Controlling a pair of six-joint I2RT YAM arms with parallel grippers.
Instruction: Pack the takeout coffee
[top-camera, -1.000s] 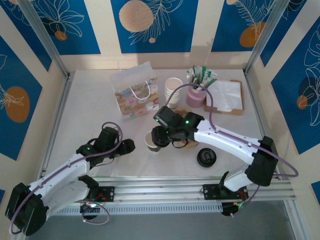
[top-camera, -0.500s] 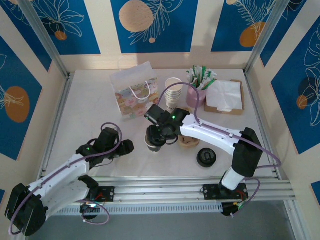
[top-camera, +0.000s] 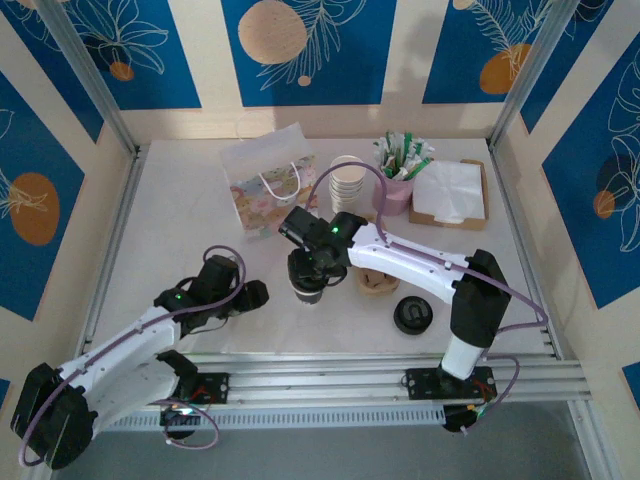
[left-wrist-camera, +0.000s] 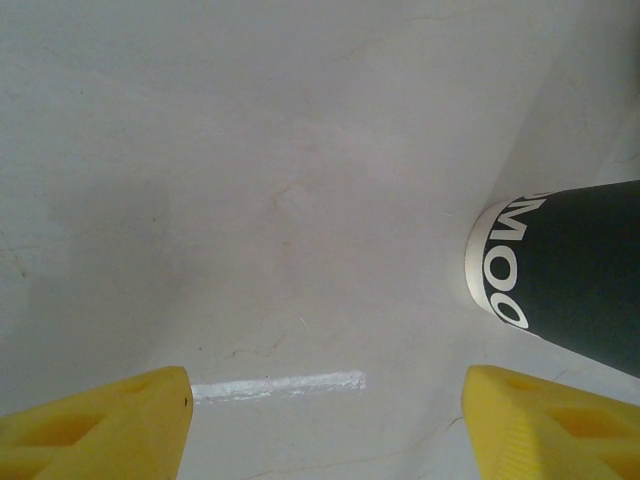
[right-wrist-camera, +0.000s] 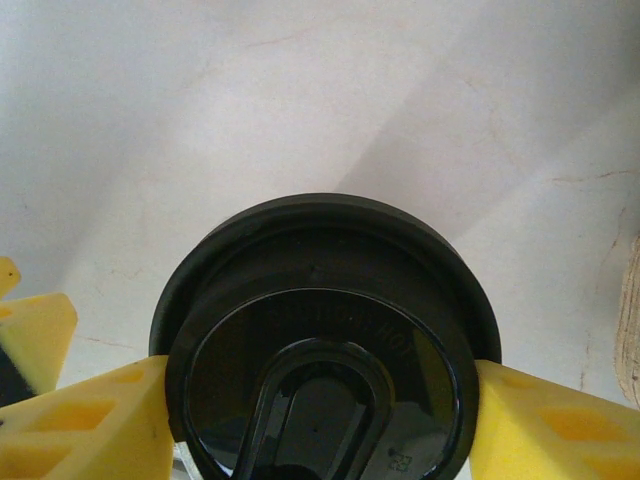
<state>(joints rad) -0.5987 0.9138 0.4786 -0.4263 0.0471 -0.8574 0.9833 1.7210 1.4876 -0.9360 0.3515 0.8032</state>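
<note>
Change on the right side above all: swung left and folded in over the past second, with the right pincer (right-wrist-camera: 320, 400) brought from just beside the takeout coffee (left-wrist-camera: 560, 290) to directly above it. Seen a second ago as an open cup, mouth uncovered; now topped by the black lid (right-wrist-camera: 320, 290), mouth out of sight. Clamped on that lid from both sides, yellow fingers (right-wrist-camera: 80, 420) against its rim in the right wrist view. Cannot tell whether pressed home all round or merely resting on the cup. Standing upright near the middle of the table (top-camera: 180, 220), in front of the paper bag (top-camera: 268, 195). No matching shift on the left: left pincer (left-wrist-camera: 320, 420) parked low over the table, jaws wide apart and empty, the cup's dark wall just to its right, not touching. By judgement, capping close to done and bagging not yet begun; probably a firm downward press next, then a carry to the bag.
</note>
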